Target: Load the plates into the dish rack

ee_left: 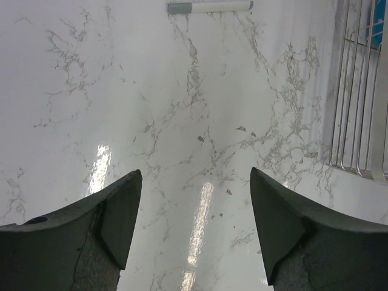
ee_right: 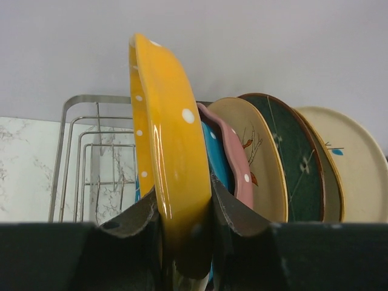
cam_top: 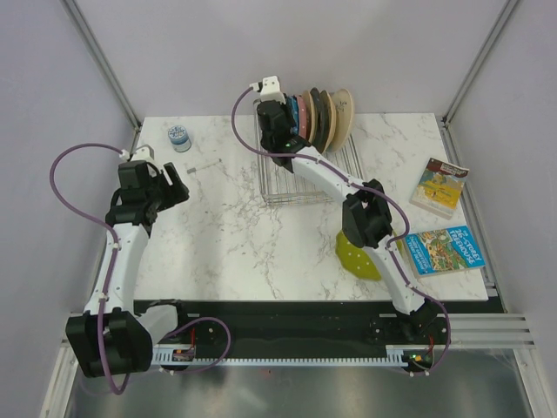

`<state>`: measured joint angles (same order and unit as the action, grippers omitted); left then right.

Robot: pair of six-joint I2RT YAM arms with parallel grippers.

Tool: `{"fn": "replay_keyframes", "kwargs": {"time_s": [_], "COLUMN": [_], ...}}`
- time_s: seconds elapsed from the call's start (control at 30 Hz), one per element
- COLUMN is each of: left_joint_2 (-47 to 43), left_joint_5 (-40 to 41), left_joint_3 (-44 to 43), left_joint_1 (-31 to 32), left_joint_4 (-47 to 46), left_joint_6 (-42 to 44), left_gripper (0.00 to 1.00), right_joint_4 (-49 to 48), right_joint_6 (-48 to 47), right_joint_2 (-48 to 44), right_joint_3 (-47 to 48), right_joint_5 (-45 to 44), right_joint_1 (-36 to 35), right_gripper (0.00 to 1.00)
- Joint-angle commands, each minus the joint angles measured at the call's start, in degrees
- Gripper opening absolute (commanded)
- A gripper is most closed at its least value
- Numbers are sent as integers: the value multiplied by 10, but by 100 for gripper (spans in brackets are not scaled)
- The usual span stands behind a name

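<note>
Clamping orange white-dotted scalloped plate (ee_right: 170, 139) in right gripper (ee_right: 185, 212), upright on edge, at far end of silver wire dish rack (ee_right: 91, 97), with arm stretched forward. Hovering left of rack with left gripper (ee_left: 194, 176) spread wide.

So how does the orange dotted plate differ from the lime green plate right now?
The orange white-dotted plate stands on edge at the silver wire dish rack; the lime green plate lies flat on the marble table. The right gripper clamps the orange plate; nothing holds the lime green one, which is partly hidden under the right arm. Both appear to be round plates of the same kind.
</note>
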<state>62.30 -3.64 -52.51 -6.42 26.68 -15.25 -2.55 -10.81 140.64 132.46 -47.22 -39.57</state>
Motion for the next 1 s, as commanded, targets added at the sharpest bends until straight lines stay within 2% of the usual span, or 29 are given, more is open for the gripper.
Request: {"fn": "replay_keyframes", "kwargs": {"time_s": [0.0, 0.4, 0.5, 0.53, 0.63, 0.77, 0.9, 0.97], "left_joint_2": [0, -1, -2, -3, -2, -2, 0, -3], "left_joint_5": [-15, -34, -41, -43, -58, -80, -143, -146], "left_joint_3": [3, 1, 3, 5, 11, 29, 34, 23], "left_joint_1": [-10, -24, -25, -25, -25, -25, -10, 46], "left_joint_4": [-14, -11, -11, -12, -14, -17, -29, -39], "left_joint_6": [-19, -31, -36, -37, -45, -91, -110, -100], "left_gripper": [79, 79, 79, 79, 79, 81, 81, 81], "right_joint_4": [-55, -30, -30, -33, -49, -55, -45, -27], "right_joint_6": [31, 35, 28, 25, 9, -22, -54, -63], "right_joint_2": [-8, 16, 12, 6, -22, -67, -121, -172], "right_joint_3": [29, 19, 10, 2, -29, -77, -125, -162], "right_joint_5": [12, 34, 35, 41, 44, 37, 3, -3], "right_joint_1": [-1, -1, -1, 0, -4, -15, -29, -36], "right_gripper": [0, 0, 21, 35, 59, 77, 88, 94]}}
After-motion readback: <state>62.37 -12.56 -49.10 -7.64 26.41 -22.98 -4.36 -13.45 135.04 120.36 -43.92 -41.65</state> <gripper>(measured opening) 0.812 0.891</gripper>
